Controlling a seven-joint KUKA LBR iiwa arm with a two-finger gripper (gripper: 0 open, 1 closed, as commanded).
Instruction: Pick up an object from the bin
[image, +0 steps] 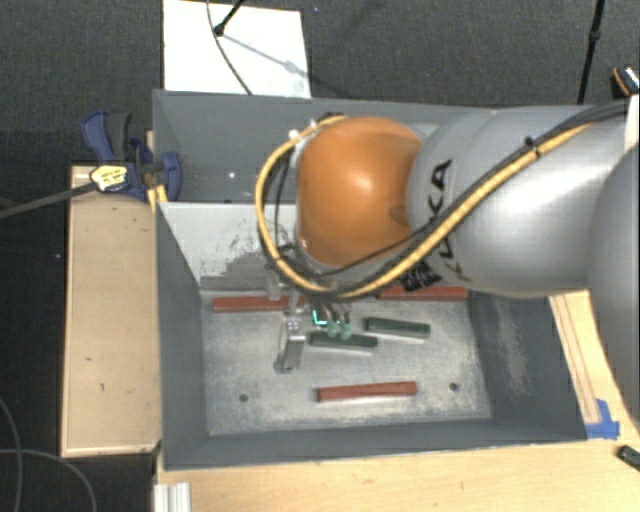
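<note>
Hanging low over bin (250, 395) floor, gripper (293, 348) is sitting with dark green bar (347, 339) just at its 3 o'clock, long axis running 9-to-3; jaw state cannot be told.

dark grey carpet floor (80, 60) all round, black cable (45, 198) across it at left

Lone bar (365, 392) before two bars (397, 327)

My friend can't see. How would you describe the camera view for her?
A robot's claw hangs low in a grey metal bin, beside a dark green stick. A second green stick lies nearby, one reddish-brown stick nearer the front, another reddish-brown stick by the back wall.
</note>
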